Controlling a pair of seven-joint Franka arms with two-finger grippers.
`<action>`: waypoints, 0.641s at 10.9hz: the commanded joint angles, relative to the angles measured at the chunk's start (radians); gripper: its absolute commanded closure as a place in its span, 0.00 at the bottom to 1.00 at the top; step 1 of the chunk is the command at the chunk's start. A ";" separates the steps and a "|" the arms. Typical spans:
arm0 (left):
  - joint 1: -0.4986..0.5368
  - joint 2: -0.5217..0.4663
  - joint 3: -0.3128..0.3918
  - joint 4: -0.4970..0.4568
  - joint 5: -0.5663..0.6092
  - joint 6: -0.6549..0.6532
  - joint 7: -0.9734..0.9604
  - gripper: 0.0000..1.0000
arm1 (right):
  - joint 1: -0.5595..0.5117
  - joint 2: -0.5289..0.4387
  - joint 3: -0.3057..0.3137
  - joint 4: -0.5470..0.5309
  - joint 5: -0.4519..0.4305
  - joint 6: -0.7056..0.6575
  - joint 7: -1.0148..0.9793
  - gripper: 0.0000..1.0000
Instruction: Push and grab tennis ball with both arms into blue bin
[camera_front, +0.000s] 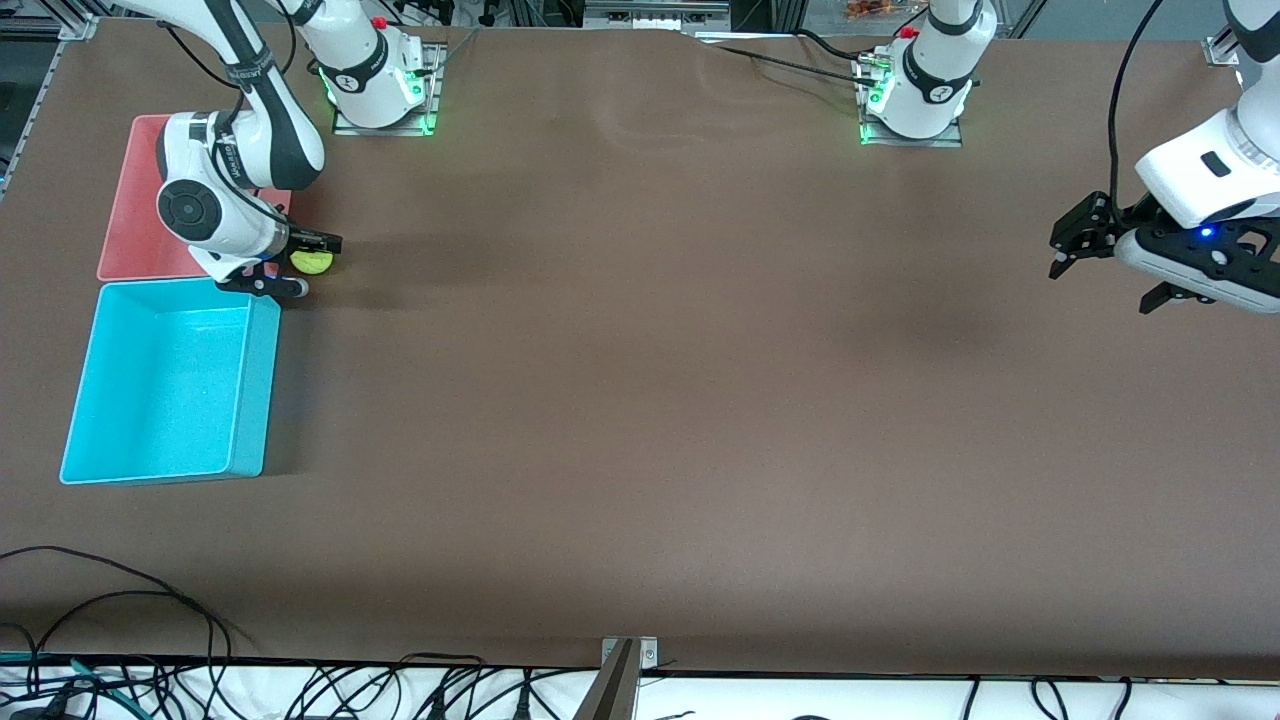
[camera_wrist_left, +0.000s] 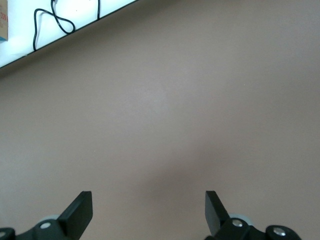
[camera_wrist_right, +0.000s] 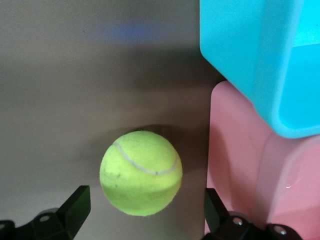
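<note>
Tennis ball (camera_wrist_right: 141, 172) sat on the bench (camera_front: 640, 400) between the right gripper's (camera_front: 299, 264) wide, empty fingers, beside the pink bin (camera_front: 135, 225); the blue bin (camera_front: 250, 400) lay at seven o'clock. The left gripper (camera_front: 1105, 262) waited wide, well apart.

The whole table (camera_front: 640, 400) is seen from high across it, facing the arm bases. Close downward looks are given by both wrist cameras (the blue bin (camera_front: 170, 385) is in the right one's only).
</note>
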 joint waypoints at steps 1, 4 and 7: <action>-0.090 -0.005 0.108 0.031 -0.017 -0.050 0.026 0.00 | -0.001 0.027 -0.011 -0.010 -0.023 0.067 0.008 0.00; -0.070 0.000 0.102 0.039 -0.064 -0.063 -0.049 0.01 | 0.001 0.078 -0.009 -0.007 -0.025 0.147 0.012 0.00; -0.021 0.007 0.061 0.036 -0.054 -0.064 -0.054 0.02 | 0.007 0.073 -0.007 -0.003 -0.023 0.142 0.023 0.00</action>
